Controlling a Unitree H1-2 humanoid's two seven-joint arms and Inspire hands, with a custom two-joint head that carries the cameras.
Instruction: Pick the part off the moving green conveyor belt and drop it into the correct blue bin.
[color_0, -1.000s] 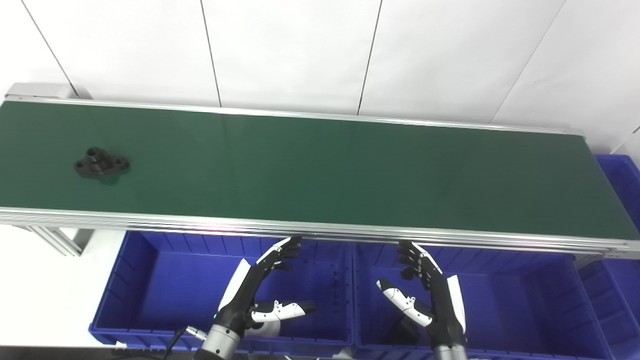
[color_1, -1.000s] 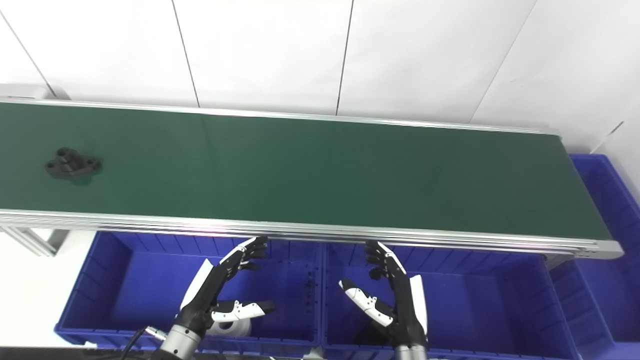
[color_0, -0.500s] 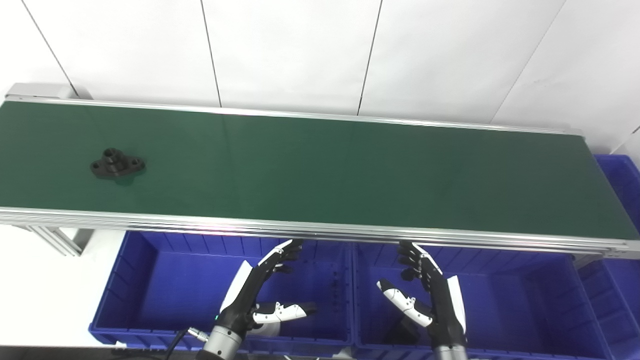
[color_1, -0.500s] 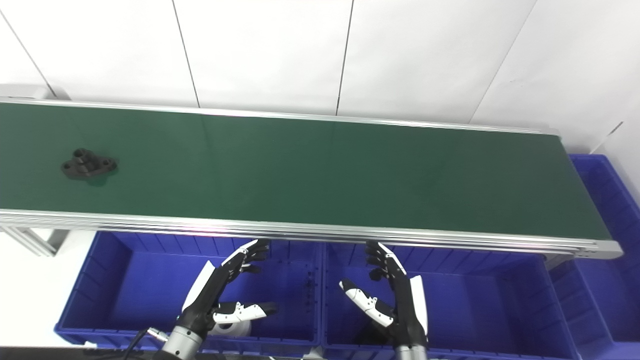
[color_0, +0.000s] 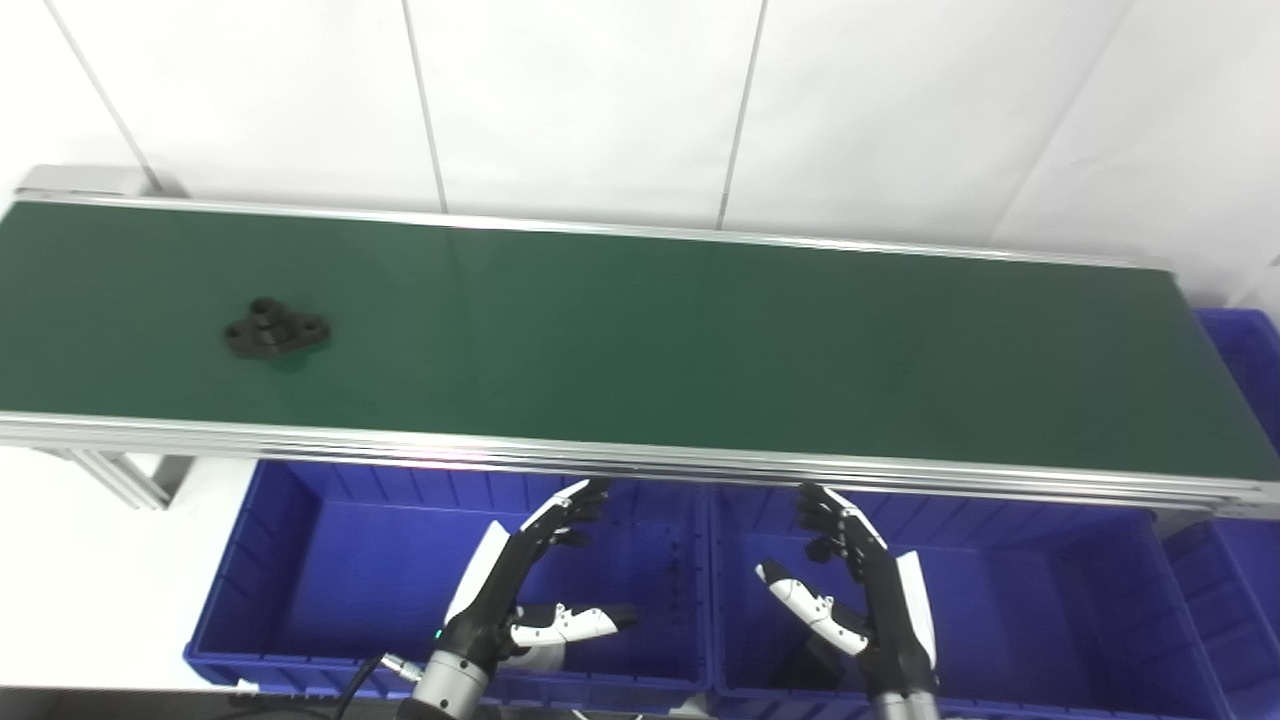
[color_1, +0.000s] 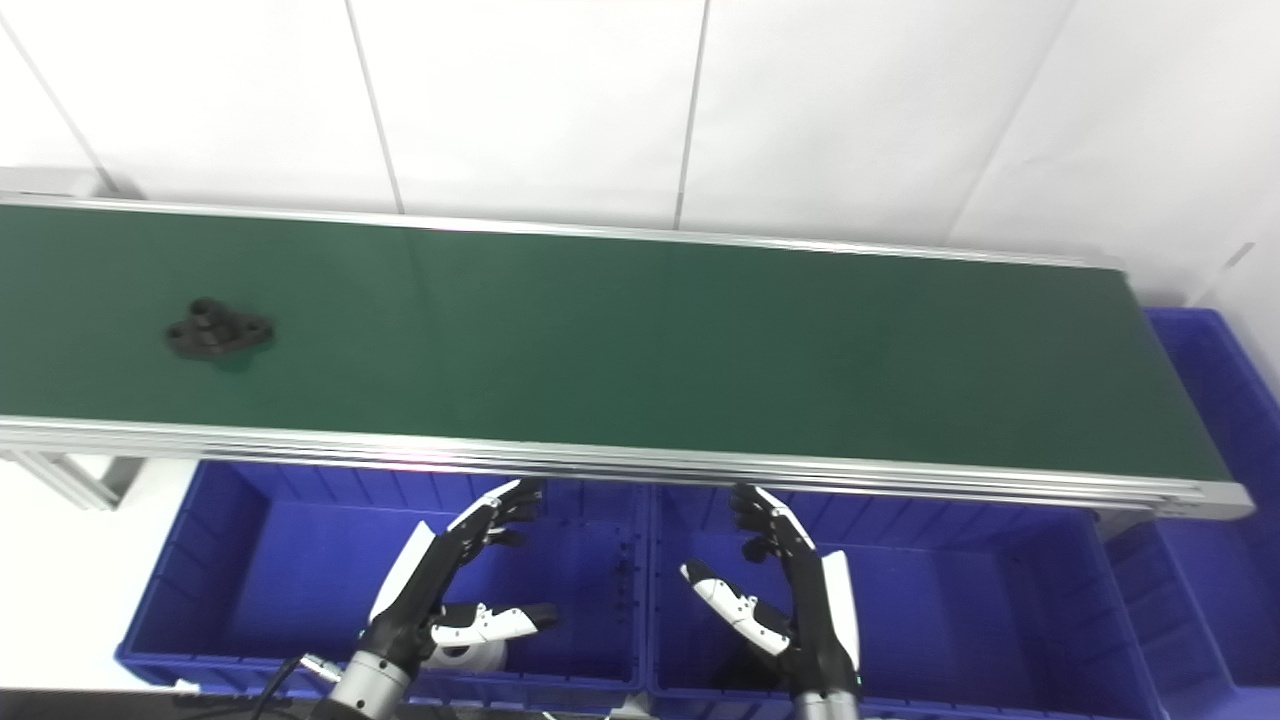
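Observation:
A black flanged part (color_0: 276, 331) lies on the green conveyor belt (color_0: 700, 340) near its left end; it also shows in the right eye view (color_1: 218, 332). My left hand (color_0: 520, 585) is open and empty, held over the left blue bin (color_0: 300, 560) below the belt's near rail. My right hand (color_0: 860, 600) is open and empty over the middle blue bin (color_0: 1050, 600). Both hands are far to the right of the part and below the belt.
A third blue bin (color_0: 1240, 350) stands at the belt's right end. A white object (color_1: 465, 655) lies in the left bin and a dark object (color_0: 805, 665) in the middle bin. The aluminium rail (color_0: 640, 462) runs just above my fingertips.
The black part has travelled to the right along the belt. Both hands have stayed in place, open.

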